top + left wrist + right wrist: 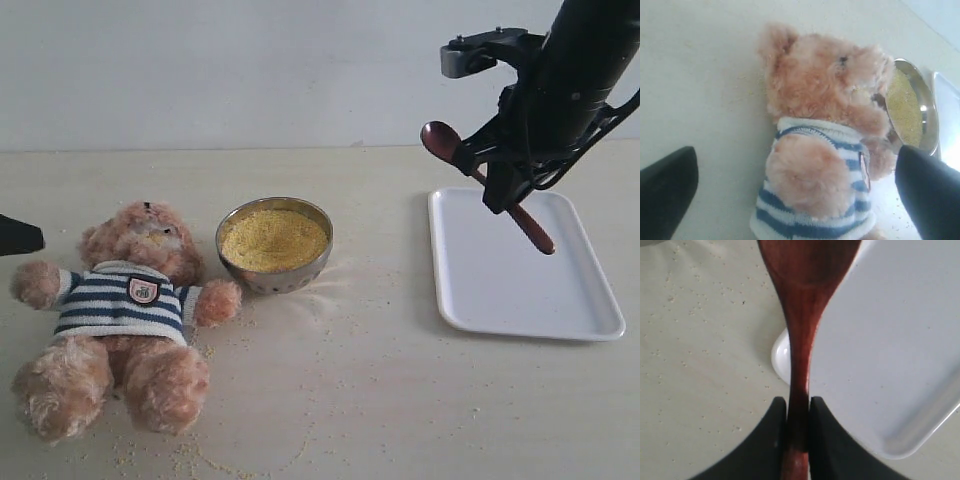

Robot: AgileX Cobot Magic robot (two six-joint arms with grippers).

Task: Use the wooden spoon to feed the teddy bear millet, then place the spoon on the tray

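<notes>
Reddish-brown and glossy, the wooden spoon (437,141) sits clamped by its handle in the right claw (497,190), which in the exterior view hangs above the tray (500,300). The spoon's long axis slopes. Its bowl end is raised and juts out from the claw toward the millet (273,240), while the handle tip drops below the claw over the tray's bare floor, apparently not touching it. The teddy bear (135,290) lies well apart from this claw, beyond the metal bowl (275,281). I judge the set-down step to be in hand. The next move calls for lowering, levelling the spoon inside the rim, then letting go.

From the left wrist, the left claw (797,200) is spread wide and grips nothing. The bear lies just ahead of it, between the fingers (667,187).

From the right wrist, two black fingers (827,440) pinch the slim handle. The spoon runs straight ahead of the claw, over the tray's corner. No grains show on it.
</notes>
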